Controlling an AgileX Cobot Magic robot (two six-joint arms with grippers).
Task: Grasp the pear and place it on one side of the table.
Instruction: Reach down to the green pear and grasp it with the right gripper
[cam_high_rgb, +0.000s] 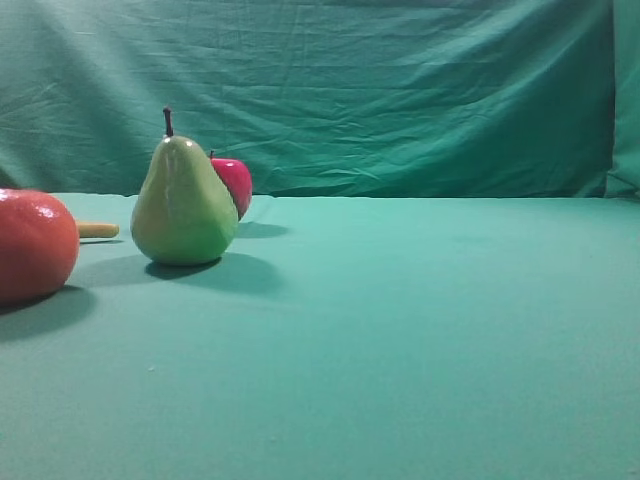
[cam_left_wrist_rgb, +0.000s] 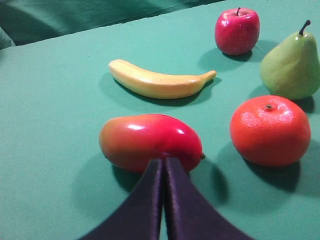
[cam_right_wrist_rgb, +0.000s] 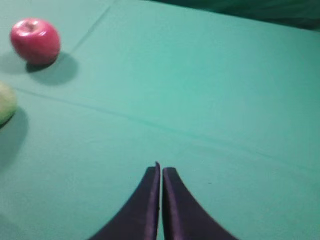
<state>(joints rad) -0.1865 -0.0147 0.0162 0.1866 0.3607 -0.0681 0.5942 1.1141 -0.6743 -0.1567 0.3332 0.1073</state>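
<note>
The jaws of the left gripper (cam_left_wrist_rgb: 163, 161) are seen pressed together in the left wrist view, nothing held between them, the tips just short of a red-yellow mango (cam_left_wrist_rgb: 150, 141). The jaws of the right gripper (cam_right_wrist_rgb: 161, 167) are likewise drawn together with only a thin slit between them, empty, above bare cloth.

One table (cam_high_rgb: 420, 330) is present, covered in smooth teal-green cloth; one wrinkled green backdrop (cam_high_rgb: 400, 90) is hung behind it.

Five fruits are counted in the left wrist view, one of each kind. By size as they appear in that view:
- one mango, lying on its side;
- one orange-red round fruit (cam_left_wrist_rgb: 270, 131), just right of the mango;
- one yellow banana (cam_left_wrist_rgb: 160, 82), lying beyond the mango;
- one pear (cam_left_wrist_rgb: 291, 67), glossy yellow-green with a dark stem, standing upright on the table, beyond the round fruit and near the apple;
- one red apple (cam_left_wrist_rgb: 237, 31), upright, farthest back.

In the exterior high view the pear stands left of centre, partly hiding the apple.

No brand, label or writing is seen on any item.
</note>
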